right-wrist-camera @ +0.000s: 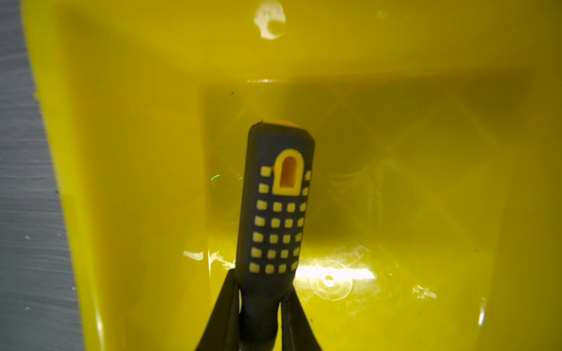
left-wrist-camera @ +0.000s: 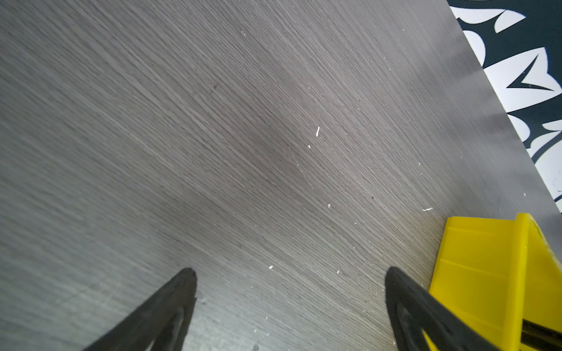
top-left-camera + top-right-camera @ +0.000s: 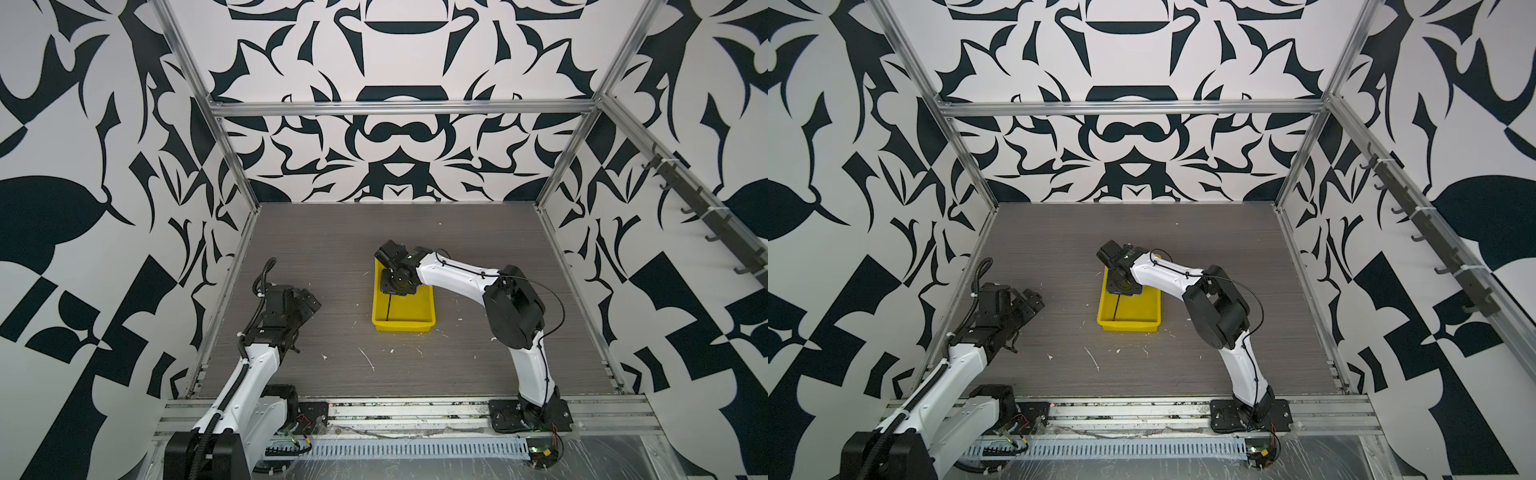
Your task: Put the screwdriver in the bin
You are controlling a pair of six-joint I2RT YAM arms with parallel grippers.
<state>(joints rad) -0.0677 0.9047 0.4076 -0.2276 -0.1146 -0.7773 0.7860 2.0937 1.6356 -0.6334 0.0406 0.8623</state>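
Holding: we've got the right gripper (image 1: 261, 304) clamped on the neck of the screwdriver (image 1: 273, 212), jaws pinched tight either side of the handle, no gap showing.
Why that grip: low on the handle keeps the chequered part and butt end free, so we can see where the handle sits against the bin floor.
Screwdriver position: inside the bin (image 3: 424, 307); in both top views the thin shaft (image 3: 389, 307) runs along the bin's left side toward its near wall, handle end hidden under the wrist.
Contact: we can't tell whether the handle touches the floor or hangs just above it; the right wrist view shows its shadow close beneath.
Bin: sits mid-table (image 3: 316, 249), long axis pointing away from us; glossy inside, so we judge the tool may slide a bit on release.
Left gripper (image 2: 289, 304): jaws spread wide, nothing between them, parked over bare table just beside the bin's corner (image 2: 474, 273); we read it as kept clear of the drop.
Stage: we judge placement almost done; release not yet made.
Risk: shaft near the left wall could ride up the rim if let go tilted.
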